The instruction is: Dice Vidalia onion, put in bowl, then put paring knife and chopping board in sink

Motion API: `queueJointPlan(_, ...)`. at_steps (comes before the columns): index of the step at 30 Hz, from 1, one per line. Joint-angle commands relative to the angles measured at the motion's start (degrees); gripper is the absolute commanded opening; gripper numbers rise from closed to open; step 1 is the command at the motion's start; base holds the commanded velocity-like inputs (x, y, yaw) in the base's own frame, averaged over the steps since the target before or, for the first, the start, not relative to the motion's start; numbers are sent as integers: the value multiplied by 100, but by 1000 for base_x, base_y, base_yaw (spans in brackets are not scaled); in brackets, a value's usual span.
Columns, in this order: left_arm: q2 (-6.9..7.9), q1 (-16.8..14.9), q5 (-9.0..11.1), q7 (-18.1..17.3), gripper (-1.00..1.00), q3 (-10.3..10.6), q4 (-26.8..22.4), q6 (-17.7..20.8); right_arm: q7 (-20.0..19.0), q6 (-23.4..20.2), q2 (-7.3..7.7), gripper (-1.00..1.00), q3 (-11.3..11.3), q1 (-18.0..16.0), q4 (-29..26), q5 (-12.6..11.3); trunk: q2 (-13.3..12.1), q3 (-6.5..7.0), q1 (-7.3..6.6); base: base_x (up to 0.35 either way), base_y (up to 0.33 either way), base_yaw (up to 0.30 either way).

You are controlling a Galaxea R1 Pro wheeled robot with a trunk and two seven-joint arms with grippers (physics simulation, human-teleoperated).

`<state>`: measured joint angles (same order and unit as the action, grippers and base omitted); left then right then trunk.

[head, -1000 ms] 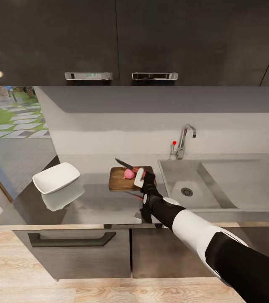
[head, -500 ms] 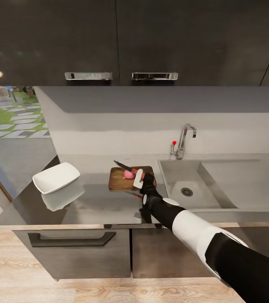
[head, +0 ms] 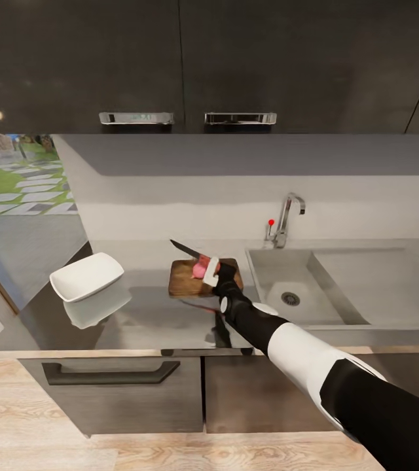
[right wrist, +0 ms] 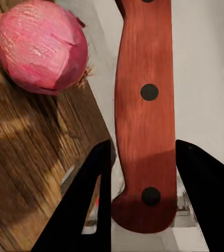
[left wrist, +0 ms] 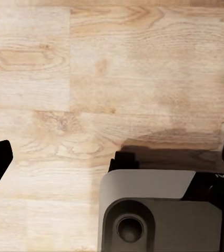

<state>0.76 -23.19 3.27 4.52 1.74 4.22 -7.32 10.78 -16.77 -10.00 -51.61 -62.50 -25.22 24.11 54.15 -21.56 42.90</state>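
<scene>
At the centre of the head view we find the board on the countertop, the onion on it. The knife reaches up-left above the onion, its handle in the right gripper. The bowl sits at left, the sink at right, the faucet behind it.

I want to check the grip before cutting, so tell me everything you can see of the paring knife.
The paring knife has a red-brown, wood-like handle with three dark rivets and a dark pointed blade. The right gripper is shut on the handle's butt end, one finger on each side. It is held above the chopping board, blade slanting up towards the bowl's side, beside the whole, uncut pink onion.
</scene>
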Motion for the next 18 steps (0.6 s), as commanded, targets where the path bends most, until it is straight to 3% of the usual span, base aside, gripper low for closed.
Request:
queueJointPlan(1, -3, -10, 33, 5, 100, 20, 26, -78, 52, -17, 0, -100, -38, -7, 0, 45, 5, -7, 1, 113, -128, 0)
queueJointPlan(9, -6, -10, 33, 6, 100, 20, 20, -335, 313, 15, 0, -100, -291, -5, 76, 379, 5, -7, 1, 196, -220, 0)
queueJointPlan(13, 2, -10, 33, 6, 100, 20, 19, -464, 444, 33, 0, -100, -355, -1, 117, 545, 5, -7, 1, 77, -81, 0)
queueJointPlan(14, 2, -10, 33, 6, 100, 20, 19, -593, 694, 36, 0, -100, -356, 0, 125, 1258, 5, -7, 1, 14, -15, 0)
queueJointPlan(18, 3, -10, 33, 6, 100, 20, 20, -595, 667, 46, 0, -100, -360, 12, 183, 1262, 5, -7, 1, 6, -7, 0)
